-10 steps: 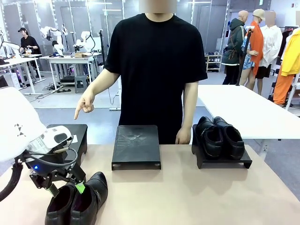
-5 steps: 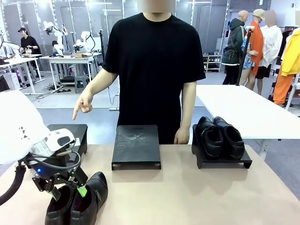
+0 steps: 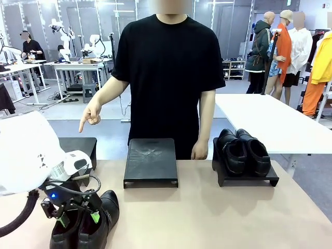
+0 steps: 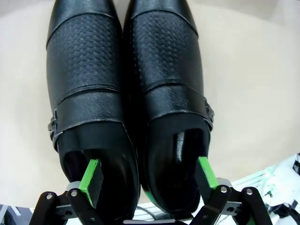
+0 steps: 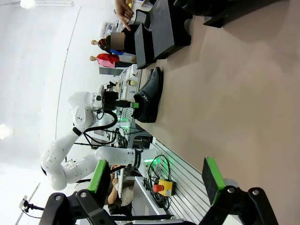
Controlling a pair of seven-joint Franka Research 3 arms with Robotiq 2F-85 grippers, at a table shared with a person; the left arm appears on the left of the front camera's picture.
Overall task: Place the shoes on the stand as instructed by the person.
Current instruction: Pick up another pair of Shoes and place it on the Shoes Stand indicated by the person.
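Glossy black leather dress shoes (image 4: 126, 93), near pair | toes pointed straight away from my left jaws | jaws wide, one green pad (image 4: 91, 180) inside each heel opening

One pair of glossy black shoes (image 3: 85, 223) sits side by side, touching, at the table's (image 3: 207, 218) near left with toes away, the other pair (image 3: 244, 151) rests on the right-hand stand (image 3: 259, 180), and the person (image 3: 171, 67) in black points one hand (image 3: 91, 115) down towards the left stand (image 3: 78, 146).
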